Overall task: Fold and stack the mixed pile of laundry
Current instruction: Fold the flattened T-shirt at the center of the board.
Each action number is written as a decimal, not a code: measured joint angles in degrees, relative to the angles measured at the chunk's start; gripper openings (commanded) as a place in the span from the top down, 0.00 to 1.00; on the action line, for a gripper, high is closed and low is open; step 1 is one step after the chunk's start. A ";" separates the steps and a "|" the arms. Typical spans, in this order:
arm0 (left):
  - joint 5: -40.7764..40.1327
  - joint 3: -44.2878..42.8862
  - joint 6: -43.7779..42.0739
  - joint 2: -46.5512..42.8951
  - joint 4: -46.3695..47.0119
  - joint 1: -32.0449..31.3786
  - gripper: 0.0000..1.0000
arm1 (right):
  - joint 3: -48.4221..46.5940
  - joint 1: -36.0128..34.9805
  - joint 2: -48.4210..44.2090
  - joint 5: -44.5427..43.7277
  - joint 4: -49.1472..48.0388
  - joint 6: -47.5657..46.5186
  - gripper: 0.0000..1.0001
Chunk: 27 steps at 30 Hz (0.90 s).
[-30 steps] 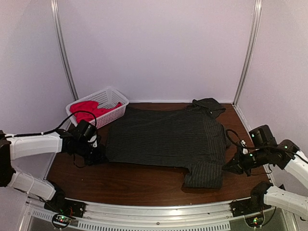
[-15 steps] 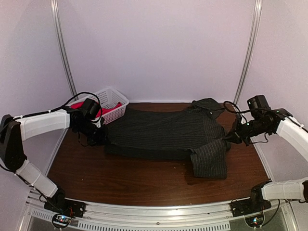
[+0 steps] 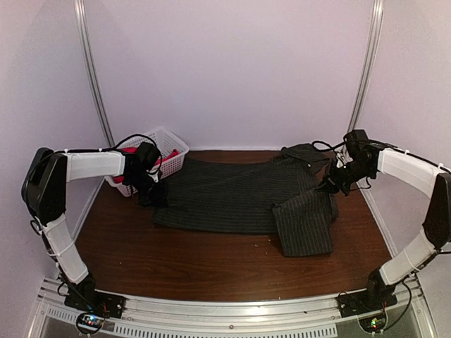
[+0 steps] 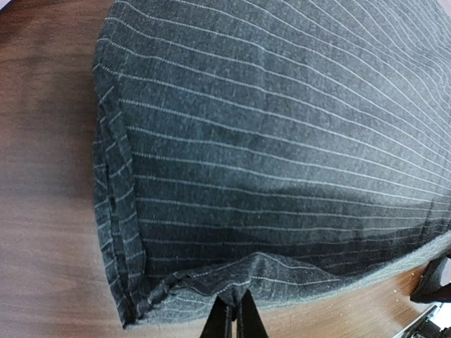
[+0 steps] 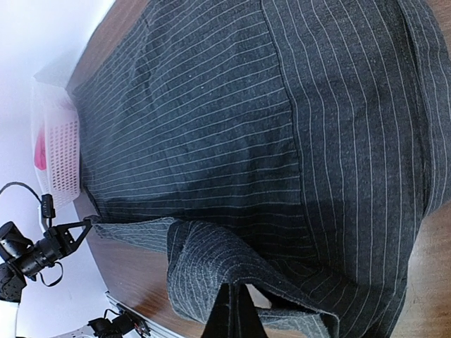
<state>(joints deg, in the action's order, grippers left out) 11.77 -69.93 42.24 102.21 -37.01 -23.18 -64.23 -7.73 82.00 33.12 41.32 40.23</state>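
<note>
The dark pinstriped shirt (image 3: pixel 232 193) lies spread across the table, with its near edge drawn up and back over its body. My left gripper (image 3: pixel 153 193) is shut on the shirt's left hem (image 4: pixel 233 310), and the cloth (image 4: pixel 282 141) stretches away from the pinch. On the right side, my right gripper (image 3: pixel 330 184) is shut on a raised fold of shirt edge (image 5: pixel 236 296). The right sleeve (image 3: pixel 304 222) hangs forward onto the wood. The red-pink T-shirt (image 3: pixel 166 159) sits bunched in the white basket, partly hidden by my left arm.
The white lattice basket (image 3: pixel 173 144) stands at the back left, touching the shirt's left end, and shows in the right wrist view (image 5: pixel 60 151). Bare brown tabletop (image 3: pixel 211 260) runs along the near side. Metal posts and white walls close in the back and sides.
Both grippers have carried the shirt's near edge up and toward the back wall. The front part has folded over the body, and the right sleeve has slid back with it.
</note>
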 measured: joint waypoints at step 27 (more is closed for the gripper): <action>-2.10 -2.64 -11.39 -3.78 3.04 -3.58 0.23 | 8.20 3.91 -9.27 0.20 2.97 -8.50 0.21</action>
<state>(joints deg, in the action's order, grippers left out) 9.67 -72.58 30.85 98.43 -33.98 -26.76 -56.03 -3.81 72.73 33.32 44.29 31.73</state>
